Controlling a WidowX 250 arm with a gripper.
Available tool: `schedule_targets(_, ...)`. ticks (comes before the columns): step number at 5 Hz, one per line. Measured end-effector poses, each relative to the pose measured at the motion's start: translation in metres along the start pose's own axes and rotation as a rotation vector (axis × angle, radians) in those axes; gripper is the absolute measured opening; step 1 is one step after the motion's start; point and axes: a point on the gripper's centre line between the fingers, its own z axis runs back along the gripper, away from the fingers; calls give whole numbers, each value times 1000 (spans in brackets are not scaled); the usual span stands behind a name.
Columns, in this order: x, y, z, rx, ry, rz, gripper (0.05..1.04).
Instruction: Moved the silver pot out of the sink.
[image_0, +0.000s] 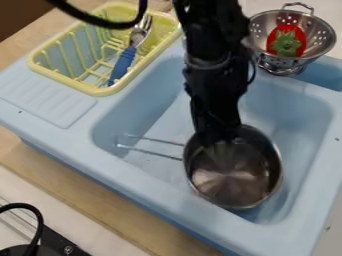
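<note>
One silver pot (234, 175) is within the blue sink (107, 172), toward the front right part of the basin as the camera sees it. Its round mouth faces up toward the camera, and light streaks the metal inside. A looped wire handle (155, 147) runs from the pot's left side across the basin, its end near the left wall. Whether the pot's underside touches the basin floor cannot be told.

The black gripper (218, 134) hangs down from the top of the view, over the basin, and its lower end meets the far part of the pot's rim. Most of the pot lies below and a little to the right of the jaws in the view, with the handle off to their left. The jaws are too dark against the arm and rim to read: whether they stand apart, have come together or are clamped on the rim cannot be told.

At the upper left, a yellow dish rack (103, 92) sits on the sink's surround, beside the ridged drainboard (47, 97). A fork with a blue handle (122, 65) leans inside it. At the upper right is a metal colander (262, 27) with a red, green-topped toy tomato (286, 41) in it. The table (100, 207) shows along the sink's front side.
</note>
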Motion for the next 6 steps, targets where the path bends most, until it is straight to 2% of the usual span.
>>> schedule_targets(2, 7, -1, 22, -52, 37, 10, 58)
schedule_targets(3, 2, -6, 28, -76, 51, 24, 58)
schedule_targets(4, -10, -7, 38, -78, 66, 7, 58)
schedule_targets(5, -24, 3, 59, -38, 30, 17, 58)
schedule_targets(6, -35, 18, 68, -1, 9, 65, 58)
